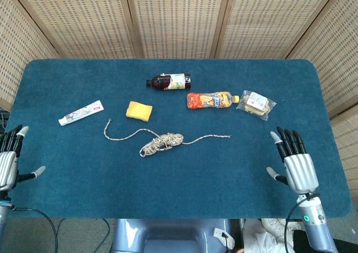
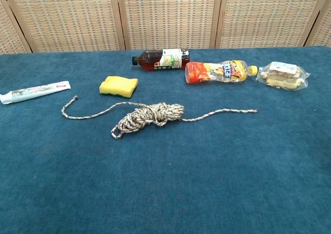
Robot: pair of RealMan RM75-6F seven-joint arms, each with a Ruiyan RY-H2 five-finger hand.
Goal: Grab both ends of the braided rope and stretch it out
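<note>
1. Hands first: the left hand [image 1: 8,164] sits at the lower left edge of the head view, fingers straight and spread, thumb out to the side, holding nothing.
2. Lower right of the same view holds the right hand [image 1: 293,162], palm down over the near edge of the blue table [image 1: 224,174], fingers extended and apart, nothing in it. Neither hand shows in the chest view.
3. Both hands are well apart from the braided rope [image 1: 161,141], which lies on the table near the middle of the frame.
4. Rope layout: a tangled bundle in the centre, one tail curving out to the left and ending in a small hook-shaped bend, the other running right as a thin, nearly straight line. In the chest view the rope [image 2: 149,115] shows the same bundle with a small loop at its lower left.
5. Just above the rope's left tail sits a yellow sponge [image 1: 139,109], apart from it.
6. Further left lies a toothpaste tube [image 1: 81,112], angled.
7. Toward the top centre a dark drink bottle [image 1: 169,82] lies on its side.
8. Right of it lies an orange-labelled bottle [image 1: 215,100] with a yellow cap, also on its side.
9. Just beside that cap is a clear packet of snacks [image 1: 257,103].
10. Woven screen panels [image 1: 179,18] fill the top of the frame.
</note>
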